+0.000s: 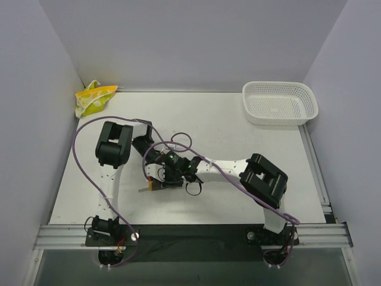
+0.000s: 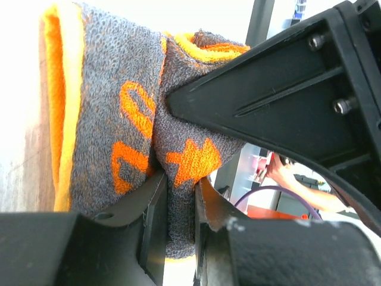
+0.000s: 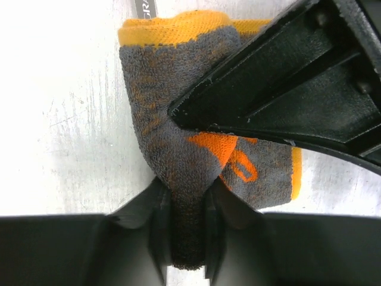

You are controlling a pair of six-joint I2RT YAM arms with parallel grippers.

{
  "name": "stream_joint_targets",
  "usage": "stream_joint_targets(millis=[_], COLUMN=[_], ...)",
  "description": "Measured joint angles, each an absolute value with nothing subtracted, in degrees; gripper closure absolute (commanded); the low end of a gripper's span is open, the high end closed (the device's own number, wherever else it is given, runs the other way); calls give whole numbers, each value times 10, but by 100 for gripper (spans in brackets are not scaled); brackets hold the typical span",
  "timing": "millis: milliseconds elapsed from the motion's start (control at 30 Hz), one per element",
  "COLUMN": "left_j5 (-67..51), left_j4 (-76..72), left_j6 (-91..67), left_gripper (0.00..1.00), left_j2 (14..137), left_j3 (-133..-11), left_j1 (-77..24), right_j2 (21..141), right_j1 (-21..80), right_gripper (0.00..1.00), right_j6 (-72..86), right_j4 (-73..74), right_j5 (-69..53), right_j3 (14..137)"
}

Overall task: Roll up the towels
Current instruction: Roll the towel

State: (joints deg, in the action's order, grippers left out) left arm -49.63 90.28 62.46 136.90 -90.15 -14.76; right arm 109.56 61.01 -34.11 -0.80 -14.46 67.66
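The grey towel with orange pattern (image 2: pixel 131 119) is bunched into a partial roll between my two grippers near the table's middle; in the top view only a bit of the grey towel (image 1: pixel 153 183) shows under the arms. My left gripper (image 2: pixel 178 214) is shut on a fold of it. My right gripper (image 3: pixel 189 226) is shut on another fold of the same towel (image 3: pixel 172 119), just above the table. In the top view the left gripper (image 1: pixel 159 174) and right gripper (image 1: pixel 178 176) meet. The pale yellow towel with green prints (image 1: pixel 93 98) lies crumpled in the back left corner.
A white mesh basket (image 1: pixel 280 102) stands at the back right. Purple cables loop over both arms. Walls enclose the table on the left, back and right.
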Motion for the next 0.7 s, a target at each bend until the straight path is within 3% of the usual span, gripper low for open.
stream_joint_targets(millis=[167,300,700], left_j5=[-509,-533,-616], left_j4=[880,850,770], left_j6=[620,621,666], left_gripper=[57,50,48], left_j2=[1343,1308,1042], left_j3=[-876,-868,-778], left_j1=[-130,-93,144], right_j2=[1095,1101,1190], right_j1=[600,583,497], right_gripper=[100,100,100], right_j6=[-297,-253,-168], right_j4=[-8,14,138], right_j5=[-173,-221,-440], right_j3=[678,691,794])
